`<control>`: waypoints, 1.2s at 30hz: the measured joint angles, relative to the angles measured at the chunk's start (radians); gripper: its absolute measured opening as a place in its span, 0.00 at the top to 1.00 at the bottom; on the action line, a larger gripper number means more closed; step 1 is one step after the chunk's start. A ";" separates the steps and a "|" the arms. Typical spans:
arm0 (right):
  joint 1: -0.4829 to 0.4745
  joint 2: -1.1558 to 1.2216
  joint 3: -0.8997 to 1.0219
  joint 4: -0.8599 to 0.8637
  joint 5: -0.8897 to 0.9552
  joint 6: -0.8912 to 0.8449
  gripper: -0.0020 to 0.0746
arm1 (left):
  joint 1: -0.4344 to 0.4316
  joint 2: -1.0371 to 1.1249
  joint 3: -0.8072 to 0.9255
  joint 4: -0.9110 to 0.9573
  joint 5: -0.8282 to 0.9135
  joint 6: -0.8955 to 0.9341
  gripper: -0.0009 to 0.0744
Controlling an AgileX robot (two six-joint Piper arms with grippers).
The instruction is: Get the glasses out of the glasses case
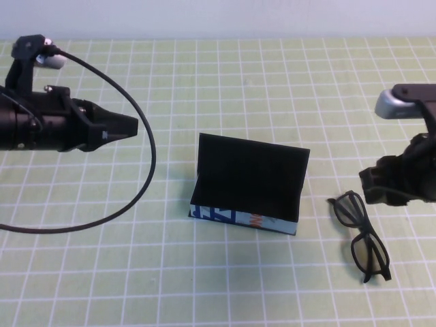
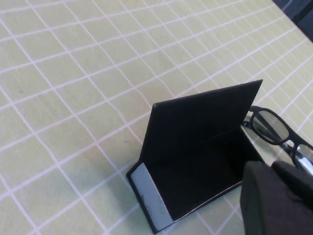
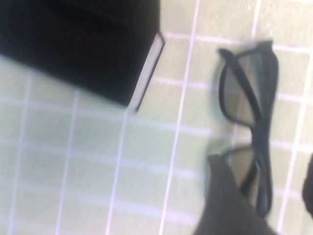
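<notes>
The glasses case (image 1: 248, 177) stands in the middle of the green grid mat with its black lid raised and its pale blue front facing me; the inside that shows is bare. The black glasses (image 1: 360, 235) lie on the mat just right of the case, outside it. My right gripper (image 1: 383, 187) hovers right above their far end, open, with nothing in it. In the right wrist view its fingers (image 3: 227, 200) straddle the glasses (image 3: 249, 112), apart from the frame. My left gripper (image 1: 133, 126) hangs shut at the far left, well away from the case (image 2: 195, 156).
A black cable (image 1: 148, 170) loops over the mat left of the case. The mat's far edge meets a pale wall at the back. The left wrist view shows the glasses (image 2: 274, 129) behind the case's raised lid.
</notes>
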 joint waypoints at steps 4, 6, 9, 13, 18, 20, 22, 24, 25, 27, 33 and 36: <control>0.000 -0.135 0.000 0.000 0.126 0.002 0.68 | 0.000 -0.042 0.002 -0.003 -0.002 -0.013 0.99; 0.000 -0.219 0.000 0.000 0.178 0.002 0.76 | 0.000 -0.090 0.010 -0.005 -0.015 -0.014 0.99; 0.000 -0.360 0.027 0.000 0.205 0.002 0.85 | 0.000 -0.208 0.053 -0.006 -0.067 -0.019 0.99; 0.000 -0.561 0.083 0.002 0.253 0.002 0.93 | 0.000 -0.439 0.166 -0.009 -0.183 -0.024 0.99; 0.000 -0.777 0.156 0.018 0.297 0.002 0.99 | 0.000 -0.717 0.345 -0.018 -0.335 -0.024 0.99; 0.000 -0.852 0.184 0.025 0.290 0.001 0.99 | 0.000 -0.829 0.412 -0.024 -0.376 -0.027 0.99; 0.000 -0.918 0.214 0.033 0.249 -0.012 0.99 | 0.000 -0.936 0.486 -0.033 -0.418 -0.033 0.99; 0.000 -0.980 0.248 0.044 0.175 -0.035 0.99 | 0.000 -1.023 0.562 -0.034 -0.453 -0.037 0.99; 0.000 -1.011 0.274 0.051 0.127 -0.050 0.99 | 0.000 -1.067 0.601 -0.035 -0.471 -0.039 0.99; -0.002 -1.068 0.321 0.073 0.026 -0.081 0.99 | 0.000 -1.144 0.671 -0.037 -0.505 -0.039 0.99; -0.002 -1.156 0.497 0.142 -0.317 -0.131 0.99 | 0.000 -1.342 0.893 -0.044 -0.621 -0.041 0.99; -0.003 -1.158 0.581 0.164 -0.472 -0.135 0.99 | 0.000 -1.385 0.984 -0.050 -0.705 -0.041 0.99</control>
